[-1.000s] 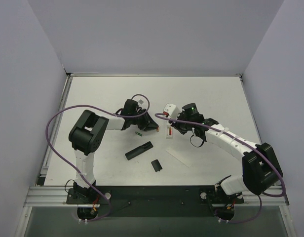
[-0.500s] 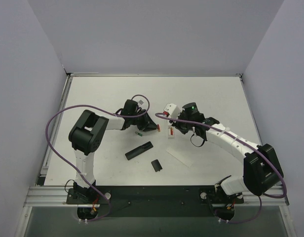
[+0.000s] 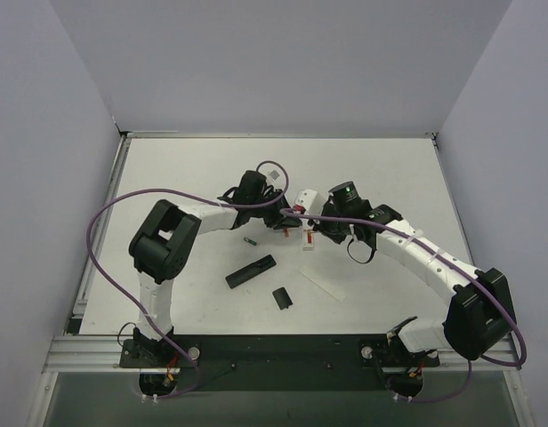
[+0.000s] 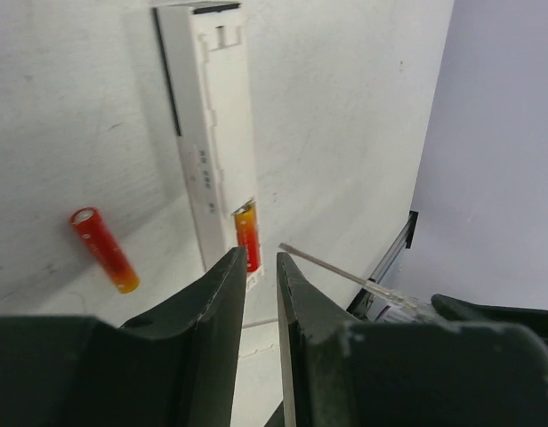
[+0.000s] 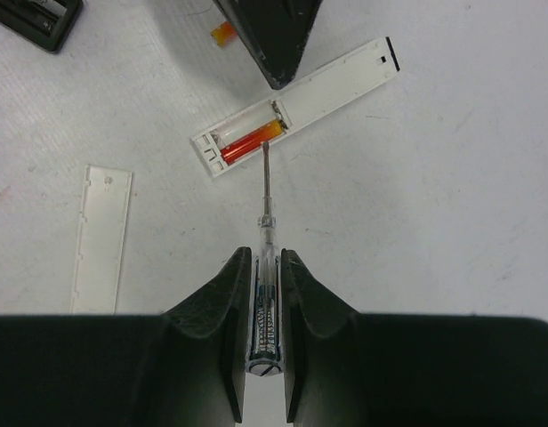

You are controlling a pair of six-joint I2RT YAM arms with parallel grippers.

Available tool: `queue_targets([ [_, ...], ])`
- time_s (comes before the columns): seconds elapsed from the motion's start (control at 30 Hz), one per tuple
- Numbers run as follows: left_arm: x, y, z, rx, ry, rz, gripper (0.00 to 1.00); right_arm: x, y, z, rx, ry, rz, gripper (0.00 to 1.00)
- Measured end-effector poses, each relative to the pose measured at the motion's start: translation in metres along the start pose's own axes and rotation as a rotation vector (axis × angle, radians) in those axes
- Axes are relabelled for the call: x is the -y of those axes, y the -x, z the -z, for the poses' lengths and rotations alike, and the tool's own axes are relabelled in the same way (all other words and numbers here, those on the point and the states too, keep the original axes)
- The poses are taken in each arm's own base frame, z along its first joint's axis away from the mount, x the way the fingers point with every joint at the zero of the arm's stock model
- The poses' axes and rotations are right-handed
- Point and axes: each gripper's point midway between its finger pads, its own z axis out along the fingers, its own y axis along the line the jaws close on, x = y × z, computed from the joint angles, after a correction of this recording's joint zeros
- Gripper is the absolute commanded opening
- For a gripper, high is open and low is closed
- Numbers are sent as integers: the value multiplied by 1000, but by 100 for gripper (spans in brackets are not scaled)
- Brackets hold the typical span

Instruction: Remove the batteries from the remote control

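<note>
Currently, my right gripper (image 5: 264, 258) is clamped on a screwdriver (image 5: 268, 233). The red battery (image 5: 249, 144) sits at twelve o'clock off its tip, lying two-to-eight o'clock inside the white remote (image 5: 341, 76). My left gripper (image 4: 261, 260), nearly closed and empty, hovers beyond.

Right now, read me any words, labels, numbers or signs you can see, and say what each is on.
Nothing readable.
White remote: small raised marks near its battery bay, too small to read.
Loose red-orange battery: no legible print.
Screwdriver: no lettering visible.
</note>
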Motion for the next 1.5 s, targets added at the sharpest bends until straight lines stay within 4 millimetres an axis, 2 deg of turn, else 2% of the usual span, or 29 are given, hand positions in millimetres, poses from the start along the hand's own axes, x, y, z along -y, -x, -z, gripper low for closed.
queue_targets([
  [0.13,11,-4,-6,-13,-33,-19,30,-8,-7,2,-36,26,25,0],
  [0.43,-18,-13,-25,-53,4,23,30,-15,-8,5,-65,49,76,0],
  [0.57,-22,-16,-30,-74,-1,39,30,-13,-4,5,-61,44,91,0],
  [0.83,-21,-20,-32,-93,-18,43,31,-13,-5,-1,-82,55,104,0],
  [1.5,-17,-20,-32,-95,-31,55,30,-3,-6,1,-104,14,174,0],
])
